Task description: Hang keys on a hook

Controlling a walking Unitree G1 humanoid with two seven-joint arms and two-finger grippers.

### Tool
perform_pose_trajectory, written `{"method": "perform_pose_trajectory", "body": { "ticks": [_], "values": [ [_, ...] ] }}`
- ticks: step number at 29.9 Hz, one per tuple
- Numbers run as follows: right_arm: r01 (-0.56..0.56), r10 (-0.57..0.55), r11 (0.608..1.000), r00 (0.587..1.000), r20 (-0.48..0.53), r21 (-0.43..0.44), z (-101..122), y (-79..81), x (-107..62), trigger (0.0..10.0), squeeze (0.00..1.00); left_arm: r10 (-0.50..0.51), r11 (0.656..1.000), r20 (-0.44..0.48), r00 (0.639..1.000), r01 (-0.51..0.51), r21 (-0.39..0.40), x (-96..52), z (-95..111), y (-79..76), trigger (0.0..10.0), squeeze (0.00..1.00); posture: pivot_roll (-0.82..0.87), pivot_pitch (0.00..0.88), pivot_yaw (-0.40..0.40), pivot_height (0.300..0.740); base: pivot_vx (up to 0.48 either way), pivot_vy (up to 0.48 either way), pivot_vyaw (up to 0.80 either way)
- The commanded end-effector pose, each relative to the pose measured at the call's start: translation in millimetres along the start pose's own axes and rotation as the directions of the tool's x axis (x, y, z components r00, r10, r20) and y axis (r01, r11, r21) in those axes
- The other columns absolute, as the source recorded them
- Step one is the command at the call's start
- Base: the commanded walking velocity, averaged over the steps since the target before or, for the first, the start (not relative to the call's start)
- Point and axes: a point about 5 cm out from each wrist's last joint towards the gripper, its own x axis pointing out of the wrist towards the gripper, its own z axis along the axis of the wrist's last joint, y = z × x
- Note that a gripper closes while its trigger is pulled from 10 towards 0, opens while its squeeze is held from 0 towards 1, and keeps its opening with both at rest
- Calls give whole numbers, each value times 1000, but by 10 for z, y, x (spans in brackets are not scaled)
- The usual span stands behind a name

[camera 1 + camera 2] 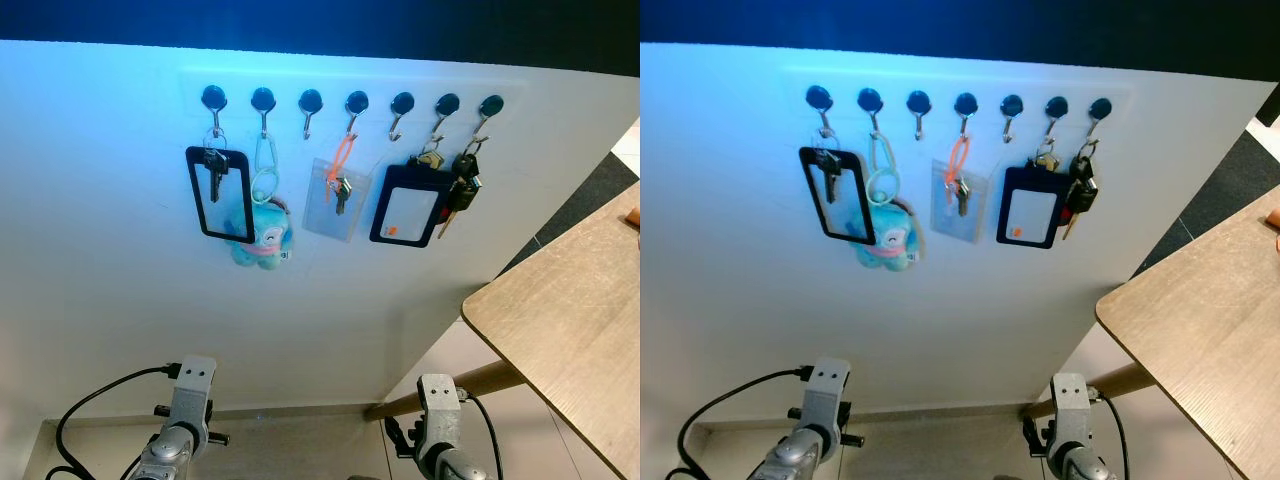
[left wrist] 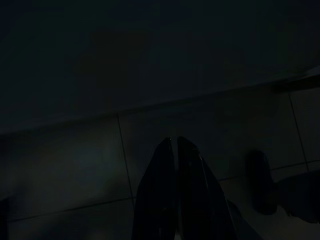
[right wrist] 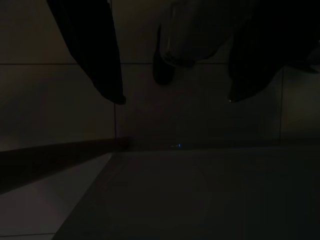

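A row of round-headed hooks [image 1: 310,102] runs along a white wall. A bunch of keys with a black fob [image 1: 462,187] hangs from the rightmost hook. More keys hang with a black frame holder [image 1: 218,192], an orange loop over a clear pouch [image 1: 334,198], and a black card holder [image 1: 406,214]. A blue plush [image 1: 262,236] dangles from a pale teal loop. The third hook [image 1: 918,104] and the fifth hook [image 1: 1011,107] are bare. Both arms hang low by the floor. My left gripper [image 2: 176,142] is shut with nothing in it. My right gripper [image 3: 175,100] is open and holds nothing.
A wooden table [image 1: 575,310] juts in from the right, its slanted leg [image 1: 455,388] reaching the floor near my right arm [image 1: 438,410]. Pale floor tiles [image 1: 300,445] lie below the wall. A black cable [image 1: 95,400] loops off my left arm [image 1: 188,410].
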Motion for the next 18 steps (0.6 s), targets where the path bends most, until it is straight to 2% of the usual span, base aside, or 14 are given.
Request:
{"method": "perform_pose_trajectory", "body": {
  "ticks": [1,18],
  "values": [
    [14,-15,1000,1000,7,17,-8,-15,-9,10000,0,-13,1000,-12,1000,13,-2,-6,-43,-36,10000,0,102,46,-75,740,-341,0,0],
    [10,-10,1000,1000,0,20,-37,15,-13,10000,0,-32,999,-7,999,32,14,-3,-36,-60,10000,0,109,48,-72,740,-374,0,0]
  ]
}}
